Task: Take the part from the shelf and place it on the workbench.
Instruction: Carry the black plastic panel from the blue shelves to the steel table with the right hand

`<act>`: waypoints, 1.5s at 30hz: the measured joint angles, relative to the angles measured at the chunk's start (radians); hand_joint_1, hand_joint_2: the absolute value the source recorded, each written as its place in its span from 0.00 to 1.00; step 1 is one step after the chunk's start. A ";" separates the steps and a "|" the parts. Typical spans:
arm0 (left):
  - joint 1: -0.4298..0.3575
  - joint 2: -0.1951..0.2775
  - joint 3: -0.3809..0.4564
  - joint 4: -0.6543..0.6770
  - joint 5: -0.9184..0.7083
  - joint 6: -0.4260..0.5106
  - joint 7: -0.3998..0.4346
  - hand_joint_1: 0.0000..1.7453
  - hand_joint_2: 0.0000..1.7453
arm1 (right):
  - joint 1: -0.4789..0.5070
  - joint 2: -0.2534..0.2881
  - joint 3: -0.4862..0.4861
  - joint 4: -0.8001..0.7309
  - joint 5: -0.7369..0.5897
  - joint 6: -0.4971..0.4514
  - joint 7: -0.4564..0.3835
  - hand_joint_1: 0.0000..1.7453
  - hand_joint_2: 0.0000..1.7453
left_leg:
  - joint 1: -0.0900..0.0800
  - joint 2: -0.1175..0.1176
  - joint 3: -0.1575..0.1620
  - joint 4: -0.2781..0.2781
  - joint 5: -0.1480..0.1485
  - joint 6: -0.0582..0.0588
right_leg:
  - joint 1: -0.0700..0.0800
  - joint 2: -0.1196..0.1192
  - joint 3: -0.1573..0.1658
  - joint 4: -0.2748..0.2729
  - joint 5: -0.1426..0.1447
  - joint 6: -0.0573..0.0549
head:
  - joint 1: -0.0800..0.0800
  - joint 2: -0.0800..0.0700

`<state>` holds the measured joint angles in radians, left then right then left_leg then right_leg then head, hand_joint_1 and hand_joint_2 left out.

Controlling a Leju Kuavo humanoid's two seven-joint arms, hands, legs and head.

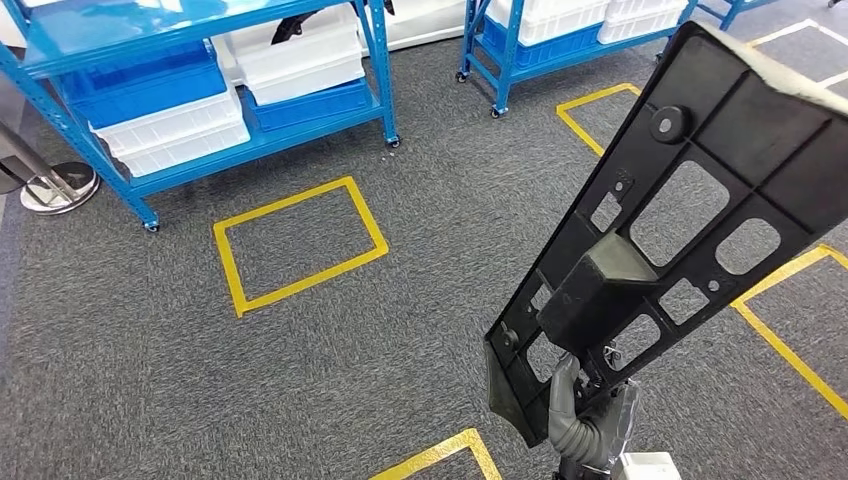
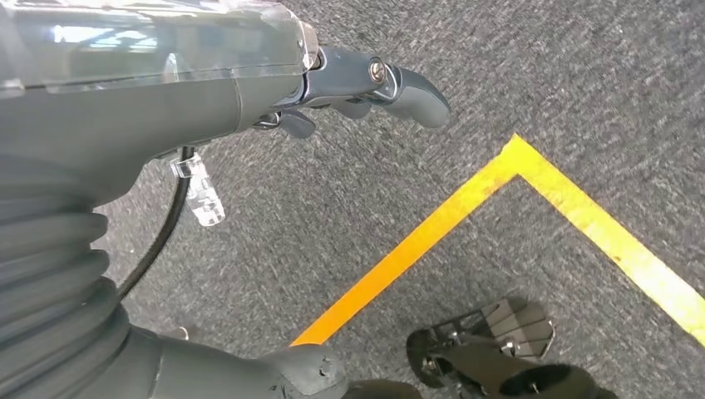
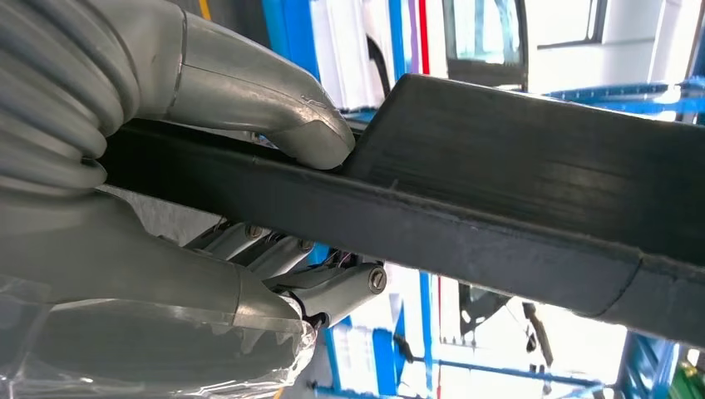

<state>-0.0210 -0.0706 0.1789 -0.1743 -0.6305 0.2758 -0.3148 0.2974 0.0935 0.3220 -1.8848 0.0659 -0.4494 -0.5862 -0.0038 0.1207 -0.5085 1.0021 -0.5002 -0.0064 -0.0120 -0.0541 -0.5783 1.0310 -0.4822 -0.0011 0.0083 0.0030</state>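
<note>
In the head view the right hand (image 1: pixel 590 420) comes up from the bottom edge, right of centre, its fingers closed around the lower end of the part (image 1: pixel 680 220), a long flat black plastic panel with many cut-outs that rises tilted toward the upper right corner of the frame. Behind it lies grey carpet (image 1: pixel 130 360) marked with yellow tape rectangles (image 1: pixel 298 243), and along the top edge stand two blue shelves (image 1: pixel 130 35) carrying blue and white bins (image 1: pixel 180 125). In the left wrist view the left hand (image 2: pixel 349 91) reaches in from the left edge in the upper half of the frame, its dark fingers (image 2: pixel 416 91) gently curled and apart with nothing between them, above the carpet and a corner of yellow tape (image 2: pixel 515 166). In the right wrist view the thick grey thumb (image 3: pixel 274 104) presses on one face of the dark part (image 3: pixel 499 191), which crosses the frame from left to right, while the other fingers (image 3: pixel 274 258) curl against its opposite face, so the panel is clamped between them.
</note>
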 joint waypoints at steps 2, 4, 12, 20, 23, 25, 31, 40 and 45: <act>-0.002 0.000 0.000 0.000 -0.004 0.000 0.002 0.00 1.00 | 0.002 0.000 0.000 -0.004 0.011 -0.009 -0.004 1.00 1.00 | 0.006 -0.019 -0.004 0.020 -0.021 -0.011 | -0.002 0.022 -0.004 -0.003 0.006 -0.013 | -0.002 0.000; 0.000 0.000 0.000 0.000 -0.008 0.001 0.004 0.00 1.00 | 0.002 0.001 0.000 -0.009 0.019 -0.016 -0.007 1.00 1.00 | 0.012 -0.074 -0.042 0.113 -0.084 -0.019 | -0.003 0.043 -0.008 -0.006 0.012 -0.024 | -0.006 0.000; 0.007 0.000 0.000 0.000 -0.012 0.003 0.010 0.00 1.00 | 0.004 0.002 0.000 -0.015 0.028 -0.026 -0.008 1.00 1.00 | 0.010 -0.180 -0.018 0.053 -0.014 0.013 | 0.009 0.153 -0.015 0.000 0.023 -0.026 | -0.005 0.000; 0.004 -0.001 0.000 0.000 -0.022 0.011 0.012 0.00 1.00 | 0.016 0.002 -0.002 -0.043 0.031 -0.049 -0.010 1.00 1.00 | 0.010 -0.122 0.010 -0.033 0.020 0.043 | 0.006 0.088 -0.104 0.143 -0.054 0.013 | -0.002 0.000; 0.006 -0.002 -0.001 0.000 -0.030 0.004 0.012 0.00 1.00 | 0.017 0.001 -0.003 -0.044 0.031 -0.049 -0.009 1.00 1.00 | 0.008 -0.073 0.007 -0.031 0.018 0.041 | -0.006 0.061 -0.152 0.252 -0.090 0.026 | -0.001 0.000; 0.005 -0.004 -0.002 0.000 -0.033 0.001 0.013 0.00 1.00 | 0.017 0.000 -0.005 -0.046 0.031 -0.049 -0.008 1.00 1.00 | 0.010 -0.046 0.007 -0.025 0.012 0.034 | -0.013 0.042 -0.097 0.164 -0.038 0.032 | -0.001 0.000; -0.003 -0.005 -0.002 0.000 -0.033 -0.008 0.020 0.00 1.00 | 0.017 -0.001 -0.009 -0.062 0.040 -0.056 -0.014 1.00 1.00 | 0.007 0.006 0.016 -0.004 -0.015 -0.003 | -0.005 0.006 -0.005 -0.003 0.007 0.005 | -0.008 0.000; 0.002 -0.005 -0.002 0.000 -0.038 -0.033 0.027 0.00 1.00 | 0.013 0.006 -0.010 -0.058 0.055 -0.068 -0.014 1.00 1.00 | 0.016 -0.122 -0.091 0.227 -0.099 -0.007 | 0.000 0.121 -0.013 -0.005 0.019 -0.021 | -0.012 0.000; 0.003 -0.005 -0.002 0.000 -0.043 -0.036 0.027 0.00 1.00 | 0.010 0.008 -0.010 -0.053 0.054 -0.068 -0.013 1.00 1.00 | 0.014 -0.198 -0.009 0.018 -0.013 0.010 | -0.004 0.183 -0.027 0.000 0.029 0.000 | -0.012 0.000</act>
<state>-0.0182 -0.0755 0.1766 -0.1743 -0.6731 0.2396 -0.2879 0.3070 0.1015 0.3123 -1.9373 0.1199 -0.5179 -0.5989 0.0101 -0.0773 -0.5173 1.0196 -0.5130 0.0036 -0.0160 0.1292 -0.6048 1.0310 -0.4536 -0.0013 -0.0035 0.0031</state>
